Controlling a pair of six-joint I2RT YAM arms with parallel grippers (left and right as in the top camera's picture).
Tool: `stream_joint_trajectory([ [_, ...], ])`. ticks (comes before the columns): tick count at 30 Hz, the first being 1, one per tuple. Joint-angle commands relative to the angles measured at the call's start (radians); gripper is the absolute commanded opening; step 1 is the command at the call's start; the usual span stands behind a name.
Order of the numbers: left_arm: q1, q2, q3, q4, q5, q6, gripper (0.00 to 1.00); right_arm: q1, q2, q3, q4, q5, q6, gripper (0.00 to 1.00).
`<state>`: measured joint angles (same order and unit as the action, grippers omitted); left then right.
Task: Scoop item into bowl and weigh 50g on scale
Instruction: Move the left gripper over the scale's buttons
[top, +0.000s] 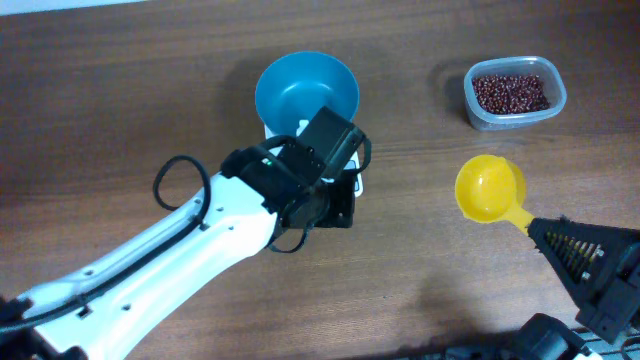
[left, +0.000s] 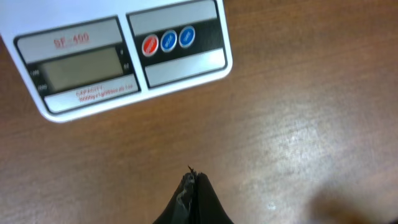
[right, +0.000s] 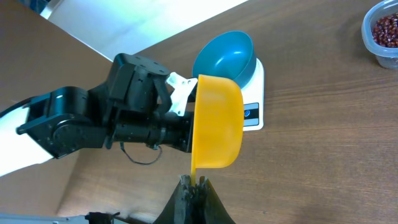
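1. Bench (top: 120, 80): brown wood grain. It carries everything noted below.
2. Scale (left: 124, 59): white and flat, near the middle of the bench. Its front edge, with the grey display, one red button and two blue buttons, faces your left arm. No reading can be made out on the display.
3. Bowl (top: 306, 90): teal-blue and upright, sitting on the scale toward the end away from the display. Its inside shows plain smooth blue.
4. Beans (top: 510, 93): dark red-brown. Every bean you can see lies in the clear tub (top: 558, 100) at the far right of the bench, well apart from the scale and bowl.
5. Left claw (left: 193, 185): the fingers are pressed together to a point with nothing between them. It is over bare bench just in front of the scale's front edge. You cannot tell whether the tips touch the wood.
6. Right claw (right: 194, 186): clamped on the handle of the yellow scoop (right: 217, 118).
7. From overhead, the scoop's cup is on the near side of the tub and right of the scale, apart from both. The cup's inside shows plain yellow.
8. In the right wrist view the scoop is tilted, with its rim turned toward the left arm and the scale.
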<state>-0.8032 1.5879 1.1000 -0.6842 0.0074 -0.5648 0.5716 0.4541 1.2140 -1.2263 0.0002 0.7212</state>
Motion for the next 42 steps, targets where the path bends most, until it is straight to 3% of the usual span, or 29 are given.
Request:
stream_joint_trajectory([
  [1,-0.004,0.021,0.014,0.029,-0.039,0.005,0.00,-0.003,-0.004,0.016,0.003,0.012,-0.015,0.04],
  [24,-0.004,0.161,0.014,0.210,-0.171,0.005,0.00,-0.003,-0.004,0.016,0.003,0.013,-0.015,0.04],
  [30,-0.004,0.164,0.014,0.220,-0.289,0.005,0.00,-0.003,-0.004,0.016,0.003,0.013,-0.015,0.04],
  [42,-0.004,0.185,0.013,0.249,-0.292,0.005,0.00,-0.003,-0.004,0.016,0.003,0.012,-0.015,0.04],
])
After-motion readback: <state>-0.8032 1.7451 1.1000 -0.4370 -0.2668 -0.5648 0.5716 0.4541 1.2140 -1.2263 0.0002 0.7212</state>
